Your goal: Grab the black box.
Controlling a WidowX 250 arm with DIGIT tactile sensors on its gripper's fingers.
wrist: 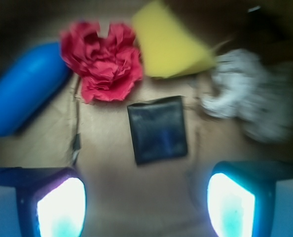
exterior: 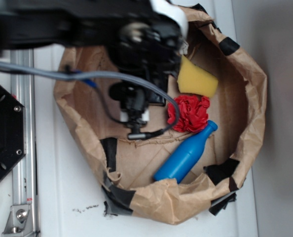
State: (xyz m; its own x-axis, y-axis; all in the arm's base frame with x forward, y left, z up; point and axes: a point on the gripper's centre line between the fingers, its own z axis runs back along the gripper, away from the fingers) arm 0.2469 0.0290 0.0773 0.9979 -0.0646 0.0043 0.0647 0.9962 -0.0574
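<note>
A pale grey tabletop [exterior: 62, 192] is carrying a crumpled brown paper nest [exterior: 245, 94] patched with strips of black tape [exterior: 220, 172], and the whole scene is sitting inside and around it. In the wrist view the gripper [wrist: 146, 202] is hanging above the paper floor with its two glowing fingers [wrist: 62, 207] spread wide apart, gripping nothing. The small flat glossy black box [wrist: 158, 129] is lying on the brown paper just beyond the gap between the fingers, roughly centred and slightly tilted, clear of both of them. In the exterior view only a dark sliver of it is showing beside the arm [exterior: 158, 100].

Moving outward in the wrist view, a crumpled red paper ball [wrist: 104, 61] is resting just beyond the box to its left, and a yellow wedge-shaped sponge [wrist: 168, 44] is lying beyond the box to its right, its edge close to the red ball. A blue plastic bottle [wrist: 25, 94] is lying on its side at the far left. A blurred white crumpled object [wrist: 250, 98] is sitting to the right of the box; I cannot tell what it is.

In the exterior view the black robot arm [exterior: 136, 44] is reaching in from the left, trailing a grey cable [exterior: 48, 74]. A black hexagonal plate [exterior: 3, 133] is lying on the tabletop outside the nest, next to a metal rail [exterior: 22, 148].
</note>
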